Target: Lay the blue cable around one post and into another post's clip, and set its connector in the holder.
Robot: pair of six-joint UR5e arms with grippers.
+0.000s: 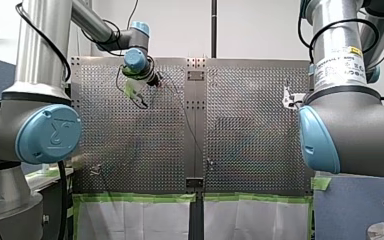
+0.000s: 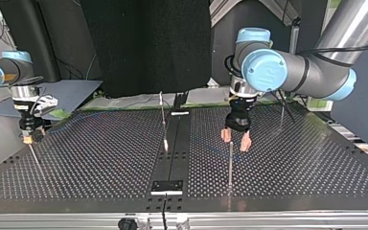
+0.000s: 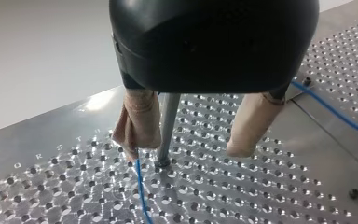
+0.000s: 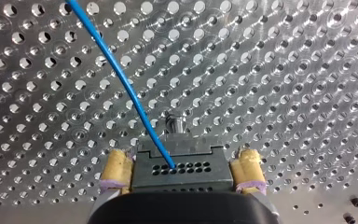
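Perforated metal table (image 2: 100,153) spreads under both arms, with a plain strip down its middle. My left arm (image 2: 297,72) comes in at the top view's right. My right arm (image 1: 350,135) fills the front view's right side.

My left gripper (image 3: 186,151) is black with beige pads (image 3: 140,121) and points down at the table. Its fingers stand wide apart and grip nothing. A slim metal post (image 3: 168,126) rises from a hole in the gap between the pads, much closer to one pad than to the other.

My right gripper (image 4: 182,169) has yellowish pads (image 4: 116,168) and is clamped on the connector (image 4: 179,156). This is a dark grey block with rows of small holes in its face, held squarely between the two pads. Just ahead of the connector stands a second post (image 4: 175,123), seen almost end on.

The blue cable (image 4: 121,77) leaves the middle of the connector's face and runs ahead of my right gripper, slanting away over the holes. At my left gripper a strand of it shows at the tip of the pad nearest the slim metal post and leads off across the table. I cannot tell whether that pad touches it. Another stretch passes beside the other finger, over the plain strip.
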